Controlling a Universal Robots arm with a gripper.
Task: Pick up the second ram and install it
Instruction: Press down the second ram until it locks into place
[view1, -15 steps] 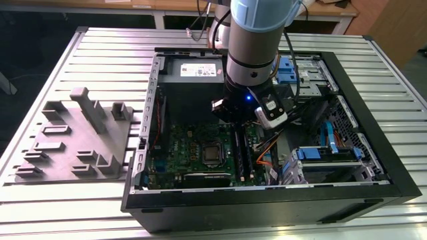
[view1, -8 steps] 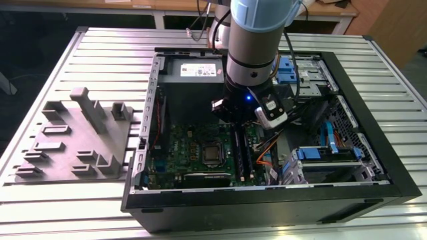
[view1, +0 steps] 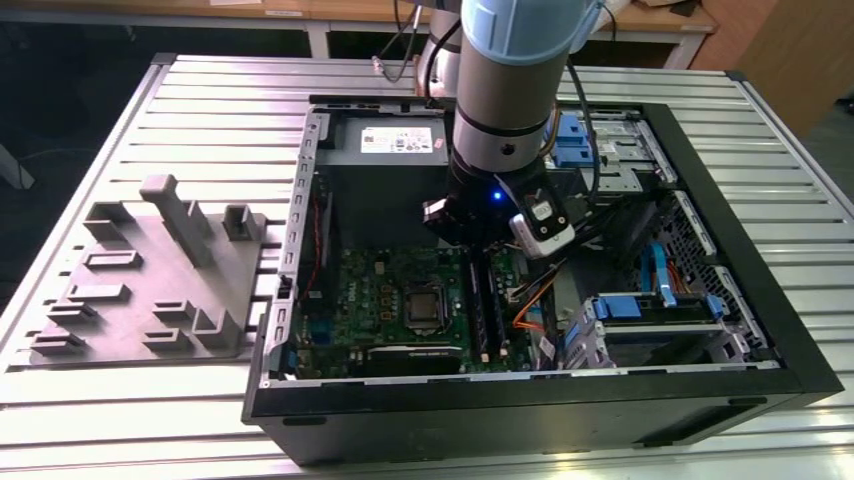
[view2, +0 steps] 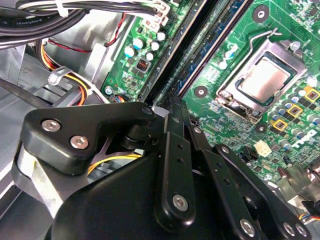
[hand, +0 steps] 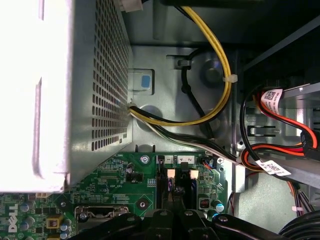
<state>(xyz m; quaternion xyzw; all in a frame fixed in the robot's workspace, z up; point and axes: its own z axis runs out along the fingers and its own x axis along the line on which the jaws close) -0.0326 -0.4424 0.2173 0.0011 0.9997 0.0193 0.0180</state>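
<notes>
My gripper (view1: 467, 240) hangs inside the open computer case, low over the far end of the memory slots (view1: 486, 310) on the green motherboard (view1: 387, 290). In the second wrist view its black fingers (view2: 172, 117) meet at their tips, shut, right above the two long dark slots (view2: 192, 47). A long narrow dark stick, the second ram (view1: 483, 318), stands on edge in the slot area below the gripper. I cannot tell whether the fingertips touch it. In the first wrist view the gripper (hand: 172, 200) points at the slot ends (hand: 175, 175).
The processor socket (view2: 262, 82) lies beside the slots. A grey power supply (hand: 60, 90) and bundled cables (hand: 220, 85) crowd the far side of the case. A grey tray with upright posts (view1: 147, 280) sits on the table at the exterior view's left. Drive bays (view1: 654, 310) fill the case's right.
</notes>
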